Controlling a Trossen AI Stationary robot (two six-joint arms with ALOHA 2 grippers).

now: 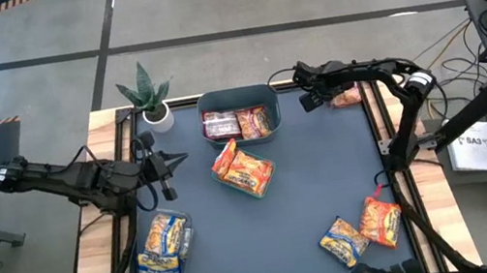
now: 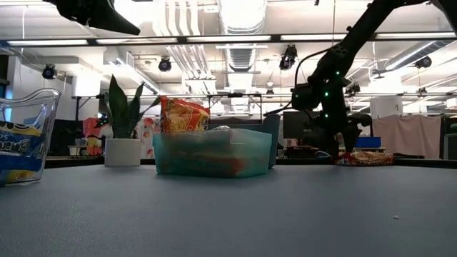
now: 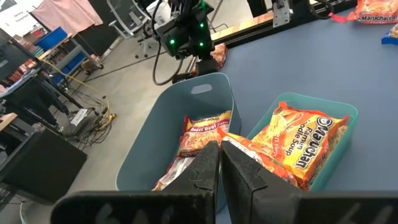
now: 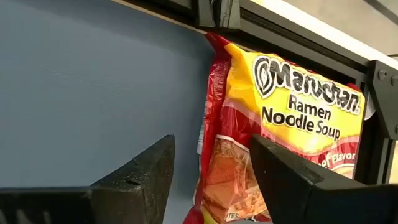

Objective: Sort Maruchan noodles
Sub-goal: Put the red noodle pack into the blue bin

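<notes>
While the right gripper (image 1: 316,96) hangs over the dark mat's far right corner with fingers apart and empty, an orange-red crinkly plastic Maruchan packet (image 4: 280,143) lies flat just beyond its tips (against the black table rail (image 4: 298,31)). Left gripper (image 1: 162,167), closed on nothing, waits near the left edge
</notes>
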